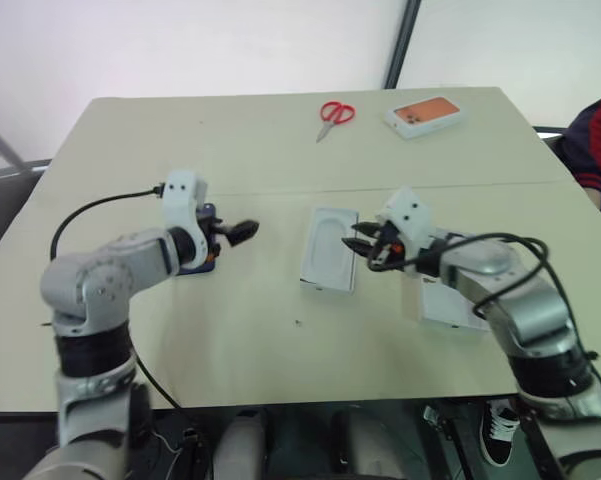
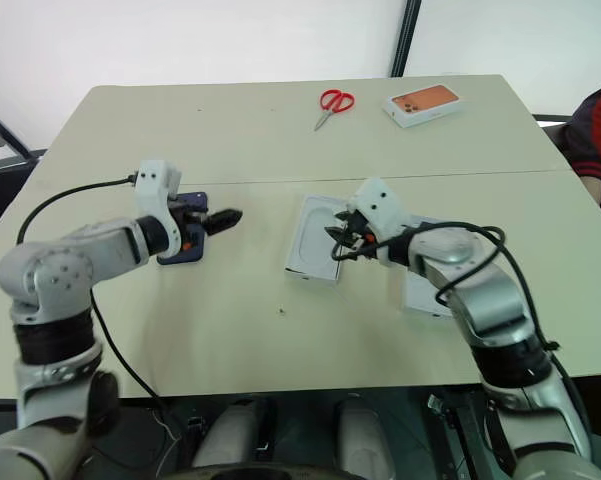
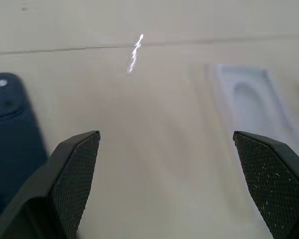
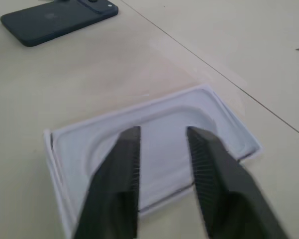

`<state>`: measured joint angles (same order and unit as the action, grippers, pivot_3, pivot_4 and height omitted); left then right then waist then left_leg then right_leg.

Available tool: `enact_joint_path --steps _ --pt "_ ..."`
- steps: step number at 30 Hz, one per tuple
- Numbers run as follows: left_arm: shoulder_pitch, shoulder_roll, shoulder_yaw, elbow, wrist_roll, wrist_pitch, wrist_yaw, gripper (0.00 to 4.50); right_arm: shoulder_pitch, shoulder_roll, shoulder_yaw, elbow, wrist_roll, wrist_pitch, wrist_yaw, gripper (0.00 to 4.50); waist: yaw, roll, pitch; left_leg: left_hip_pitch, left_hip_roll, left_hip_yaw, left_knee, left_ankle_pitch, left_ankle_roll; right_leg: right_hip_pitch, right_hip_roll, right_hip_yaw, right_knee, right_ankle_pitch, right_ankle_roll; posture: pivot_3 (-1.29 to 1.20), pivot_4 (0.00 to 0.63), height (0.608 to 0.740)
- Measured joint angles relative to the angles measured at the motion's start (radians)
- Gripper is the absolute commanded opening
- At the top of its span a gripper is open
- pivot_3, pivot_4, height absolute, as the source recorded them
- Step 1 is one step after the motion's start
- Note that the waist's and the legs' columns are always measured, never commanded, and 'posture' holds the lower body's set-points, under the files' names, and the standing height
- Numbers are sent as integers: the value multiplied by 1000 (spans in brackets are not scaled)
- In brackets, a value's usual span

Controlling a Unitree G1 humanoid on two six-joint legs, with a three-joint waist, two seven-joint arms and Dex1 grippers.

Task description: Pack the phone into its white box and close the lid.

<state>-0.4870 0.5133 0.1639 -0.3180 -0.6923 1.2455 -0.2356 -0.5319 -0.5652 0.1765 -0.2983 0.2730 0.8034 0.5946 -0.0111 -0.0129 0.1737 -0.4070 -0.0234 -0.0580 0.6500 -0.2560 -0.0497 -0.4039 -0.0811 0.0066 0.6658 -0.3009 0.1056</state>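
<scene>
The phone [image 4: 54, 20], dark navy with its camera cluster showing, lies flat on the tabletop [image 1: 250, 340] on the robot's left side, partly covered in the head views by the left wrist. The left gripper [image 1: 242, 232] hangs just past the phone's inner edge, pointing toward the middle of the tabletop, and its jaws are released wide with nothing between them. Near the middle, well apart from the phone, a flat white insert [image 1: 330, 248] with an oval recess lies face up. The right gripper [image 4: 161, 132] hovers over the insert's right-hand rim, angled down and toward the robot's left; its jaws stand a narrow gap apart and grasp nothing. Under the right forearm, just to the right of the insert, lies a white cardboard piece [image 1: 450, 305], mostly hidden, so I cannot tell whether it is the tray or the cover. At the far edge of the tabletop are red-handled scissors [image 1: 335, 115] and, to their right, a white box printed with an orange phone [image 1: 425, 115]. A person's sleeve [image 1: 595, 140], red and dark, shows at the right border beyond the tabletop
</scene>
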Motion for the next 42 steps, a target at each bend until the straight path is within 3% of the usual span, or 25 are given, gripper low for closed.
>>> enact_joint_path --steps 6,11,18,29,42 --pt "197 192 -92 -38 119 -325 -273 4500 -155 104 122 226 -155 17 -120 24 -1 0 0 -1 0 0 -1 0 0 -2 0 0 -1 0 -1 0 150 740" --pt "367 251 -86 -128 138 -531 -451 4500 -206 170 135 412 -216 -13 -147 24 -5 0 0 -1 1 1 -1 -3 6 -2 0 2 -1 0 -1 0 150 740" --pt "449 271 -77 -160 141 -601 -532 4500 -243 218 130 531 -266 -50 -163 24 -6 1 0 -1 1 1 -1 -4 7 -2 0 1 0 0 -1 0 150 740" --pt "428 255 -81 -150 170 -606 -526 4500 -198 97 203 415 -367 -69 -65 24 -5 1 0 -1 1 1 -1 -4 8 -2 1 0 0 0 -1 0 150 740" --pt "403 231 -97 -130 182 -606 -527 4500 -112 95 238 208 -347 -56 78 24 -6 1 0 -1 2 0 -1 -4 8 -2 2 0 0 0 -1 0 150 740"
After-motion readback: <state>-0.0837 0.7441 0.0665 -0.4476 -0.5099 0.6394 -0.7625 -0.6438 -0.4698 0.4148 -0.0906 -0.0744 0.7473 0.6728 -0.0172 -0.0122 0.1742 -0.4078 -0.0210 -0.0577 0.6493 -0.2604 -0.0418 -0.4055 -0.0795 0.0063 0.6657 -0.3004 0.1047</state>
